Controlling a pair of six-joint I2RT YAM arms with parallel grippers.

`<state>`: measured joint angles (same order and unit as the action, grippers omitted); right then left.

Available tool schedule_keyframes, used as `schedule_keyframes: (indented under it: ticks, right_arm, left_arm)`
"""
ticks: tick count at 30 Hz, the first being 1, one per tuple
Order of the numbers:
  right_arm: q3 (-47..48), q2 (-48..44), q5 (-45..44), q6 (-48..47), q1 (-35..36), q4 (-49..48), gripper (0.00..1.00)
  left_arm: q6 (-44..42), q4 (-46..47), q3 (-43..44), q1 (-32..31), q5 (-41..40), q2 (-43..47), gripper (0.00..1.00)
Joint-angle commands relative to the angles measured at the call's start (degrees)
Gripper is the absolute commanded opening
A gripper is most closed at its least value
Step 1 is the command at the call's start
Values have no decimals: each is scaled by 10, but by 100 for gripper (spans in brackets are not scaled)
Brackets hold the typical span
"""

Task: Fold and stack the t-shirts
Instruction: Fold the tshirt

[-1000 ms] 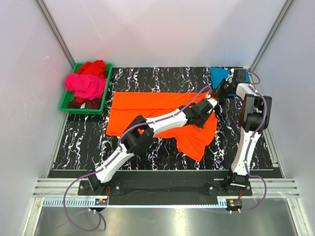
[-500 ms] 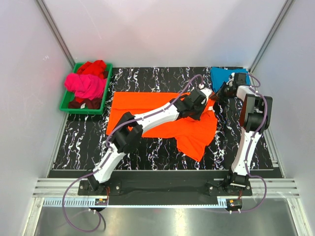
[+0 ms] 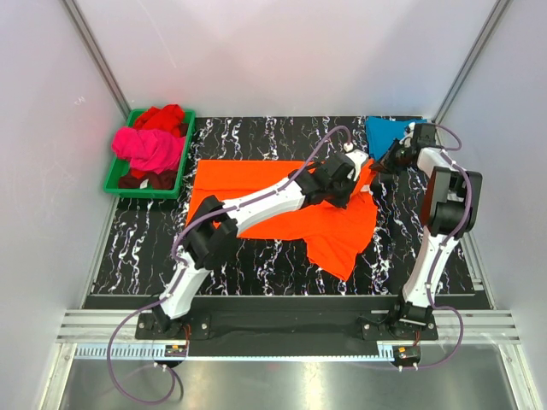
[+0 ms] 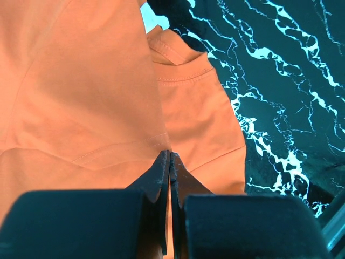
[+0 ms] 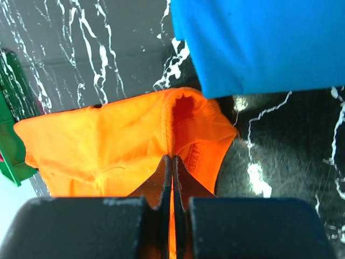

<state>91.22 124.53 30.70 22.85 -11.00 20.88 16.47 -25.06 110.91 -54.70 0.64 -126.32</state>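
The bright orange t-shirt lies spread on the black marbled table, its right part bunched near the back right. My left gripper reaches across the shirt and is shut on a seam of the orange cloth, fingertips pressed together. My right gripper is shut on a raised fold of the same shirt beside its hem. A folded teal-blue t-shirt lies just behind both grippers, and it fills the top of the right wrist view. The magenta-pink t-shirt and the red t-shirt are piled in the tray.
A green plastic tray stands at the back left corner; its edge shows in the right wrist view. White walls close in the table on three sides. Bare marbled tabletop lies in front of the orange shirt.
My left arm has risen, carrying its pinch of orange cloth upward. The right gripper has shifted slightly and is still shut.
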Motion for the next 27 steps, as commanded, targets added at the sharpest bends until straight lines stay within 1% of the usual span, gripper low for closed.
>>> schedule_keyframes:
  ticks: [1,7,12,18,27]
  right_arm:
    - [-14,-50,4,3,-3,5,0]
    - [-60,-78,-8,-1,-6,11,0]
    - [-87,-76,-20,-4,-13,4,0]
    - [-90,-67,-33,-9,-24,9,0]
    - [-99,-60,-21,-11,-31,6,0]
  left_arm:
    - [-8,24,-10,-4,17,46,0]
    - [-9,23,-43,-9,28,59,0]
    - [-8,31,-60,-11,43,56,0]
    - [-14,26,-60,-15,52,44,0]
    - [-24,18,-76,-18,54,36,0]
